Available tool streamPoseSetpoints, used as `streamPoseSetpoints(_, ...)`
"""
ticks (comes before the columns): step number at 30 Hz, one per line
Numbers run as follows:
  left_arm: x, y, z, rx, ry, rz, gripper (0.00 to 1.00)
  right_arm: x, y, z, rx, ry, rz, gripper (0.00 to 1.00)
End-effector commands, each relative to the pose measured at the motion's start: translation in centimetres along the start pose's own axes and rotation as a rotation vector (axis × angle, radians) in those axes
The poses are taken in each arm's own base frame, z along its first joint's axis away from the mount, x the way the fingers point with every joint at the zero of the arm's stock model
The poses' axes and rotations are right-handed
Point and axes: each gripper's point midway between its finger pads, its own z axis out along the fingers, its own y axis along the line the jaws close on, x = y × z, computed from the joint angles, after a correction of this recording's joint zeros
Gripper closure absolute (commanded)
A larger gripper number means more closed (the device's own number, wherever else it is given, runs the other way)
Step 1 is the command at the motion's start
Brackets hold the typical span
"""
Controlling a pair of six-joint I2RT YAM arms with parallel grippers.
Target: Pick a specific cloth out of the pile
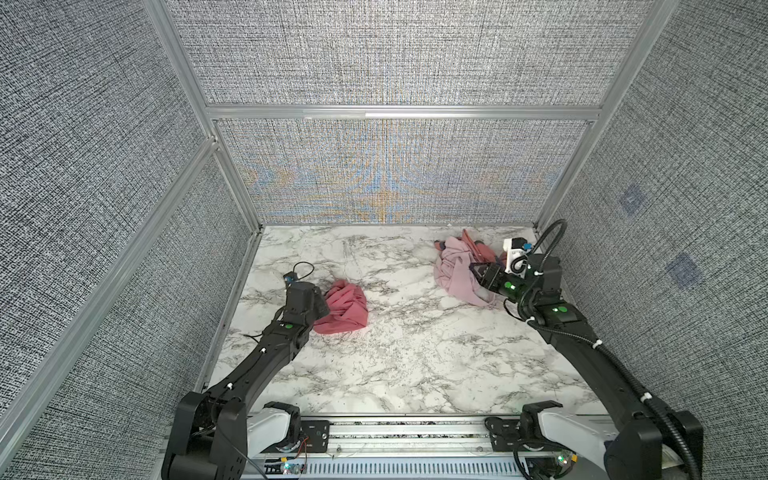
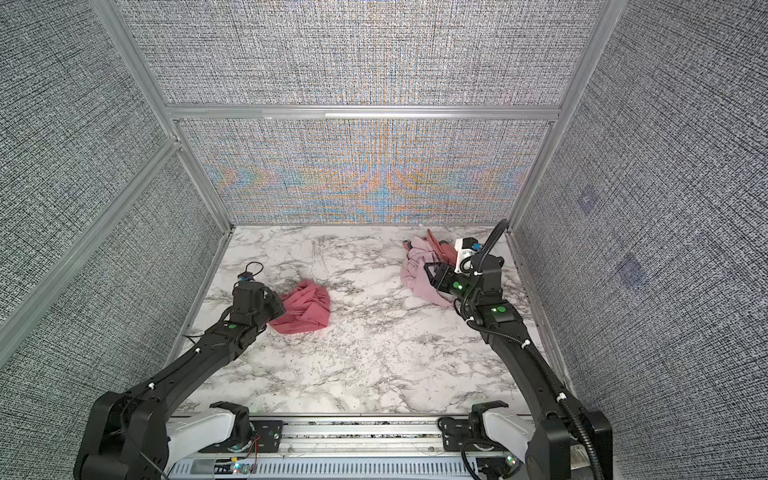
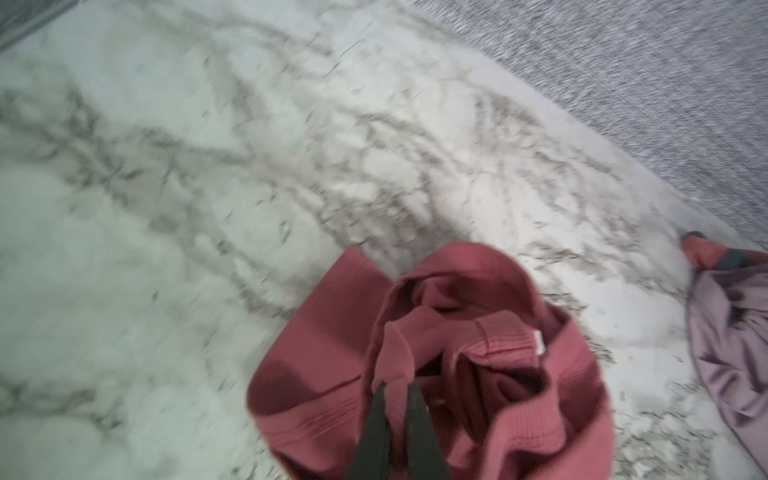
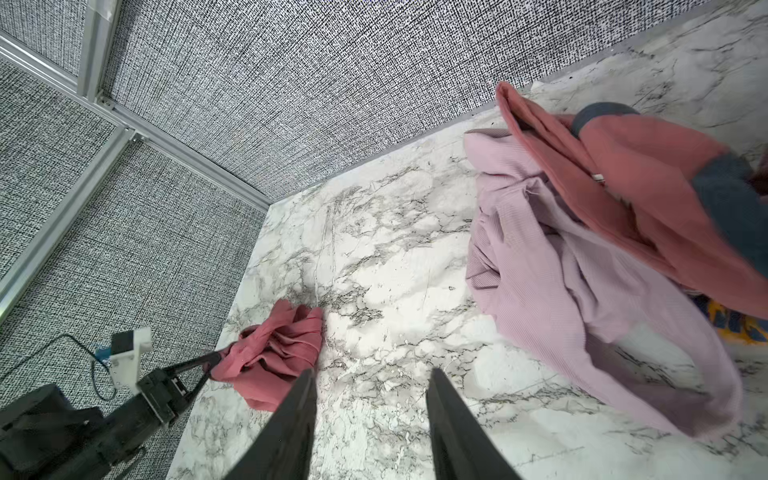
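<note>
So the cloth (image 1: 344,309) (the plain salmon-red one) is sitting in a crumpled heap on the left half of the marble table (image 1: 407,357), well apart from the pile (image 1: 459,272) in the far right corner. I'm guessing it's light and totally floppy. It's a ribbed knit w/ thicker hems, so prob not slippery. It's going to sag and trail when lifted, so a fold or hem sticking up out of the bunch looks like the best spot to grab, not the flat middle.

Left gripper (image 3: 397,388) is doing exactly that: in the left wrist view its jaws are nearly together, pinching a raised fold of the cloth. The right wrist view is showing the same nip at the cloth's edge. Can't tell if anything's being lifted.

Right gripper (image 4: 372,374) is hanging partway open w/ nothing between the fingers, just beside the pale pink garment (image 4: 582,291) — touching or not, I can't tell. The salmon garment w/ blue-grey trim (image 4: 644,187) is lying over the pink one.
</note>
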Motion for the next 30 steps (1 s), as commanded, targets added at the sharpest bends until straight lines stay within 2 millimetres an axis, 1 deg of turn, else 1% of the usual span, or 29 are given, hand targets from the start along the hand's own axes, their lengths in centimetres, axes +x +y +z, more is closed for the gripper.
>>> streamPoseSetpoints(1,0.1,0.8,0.4,0.010,-0.022,-0.094,1.00,-0.6,0.9,-0.2,-0.030,-0.015,-0.008,0.54)
streamPoseSetpoints(3,0.9,1.6,0.8,-0.017,-0.007,-0.104,1.00,-0.6,0.8,-0.4,-0.026,-0.016,-0.011,0.54)
streamPoseSetpoints(8,2.6,2.9,1.9,-0.066,0.040,-0.107,1.00,-0.7,0.9,-0.7,-0.025,-0.023,-0.012,0.54)
streamPoseSetpoints(18,5.1,3.3,3.6,-0.064,0.119,-0.136,1.00,-0.8,1.0,-0.9,-0.020,-0.025,-0.017,0.54)
streamPoseSetpoints(21,5.2,3.3,3.7,-0.065,0.128,-0.135,1.00,-0.9,1.1,-1.0,-0.021,-0.029,-0.021,0.54)
streamPoseSetpoints(23,4.9,3.1,3.5,-0.067,0.132,-0.127,1.00,-0.9,1.2,-1.3,-0.021,-0.033,-0.022,0.54)
streamPoseSetpoints(24,4.7,3.0,3.2,-0.069,0.131,-0.128,0.90,-0.9,1.3,-1.5,-0.023,-0.036,-0.023,0.54)
streamPoseSetpoints(25,4.3,2.8,2.9,-0.064,0.127,-0.130,0.77,-0.9,1.3,-1.7,-0.024,-0.039,-0.021,0.54)
streamPoseSetpoints(26,3.9,2.5,2.5,-0.058,0.121,-0.131,0.68,-0.8,1.3,-1.8,-0.023,-0.041,-0.020,0.54)
streamPoseSetpoints(27,3.5,2.4,2.0,-0.057,0.114,-0.131,0.62,-0.8,1.4,-2.0,-0.022,-0.047,-0.022,0.54)
streamPoseSetpoints(28,3.0,2.2,1.4,-0.057,0.105,-0.131,0.58,-0.7,1.3,-2.2,-0.016,-0.049,-0.022,0.54)
streamPoseSetpoints(30,1.9,2.0,0.2,-0.062,0.088,-0.120,0.57,-0.8,1.4,-2.6,-0.014,-0.054,-0.028,0.54)
